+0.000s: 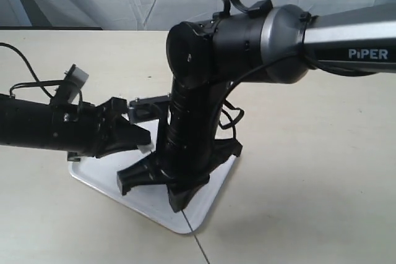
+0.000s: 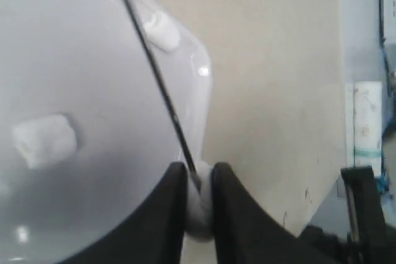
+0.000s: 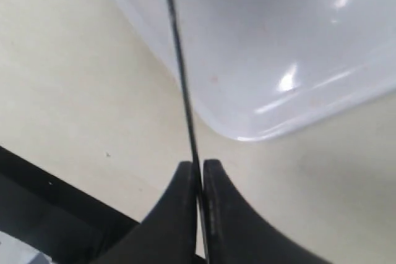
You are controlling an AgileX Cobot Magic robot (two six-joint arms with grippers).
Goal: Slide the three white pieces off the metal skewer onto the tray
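Left wrist view: the left claw [image 2: 199,171] is being shown clamped on the last of the three white pieces [image 2: 199,214], which is being pinched between the jaws at the tip of the metal skewer [image 2: 158,78], about over the rim of the tray [image 2: 201,91]. The other two are lying loose on the tray, one piece [image 2: 44,140] well inside it and the other piece [image 2: 162,31] near the rim, just beside the rod and apparently off it. In the right wrist view the right claw [image 3: 198,165] is being seen pressed together partway along the rod, above the bare table [image 3: 93,91] just off a tray corner. In the lower centre of the exterior frame the rod is being seen poking out beneath that arm. The pieces are judged light, soft and squashy, so they are best gripped gently across their sides, since a hard pinch is likely to bind them on the rod. The rod is judged thin, smooth and springy, and best held at its very end. The pieces are appearing as stubby, matte white lumps, the rod as a dark grey line, and the tray as glossy white with a rounded corner and low rim.
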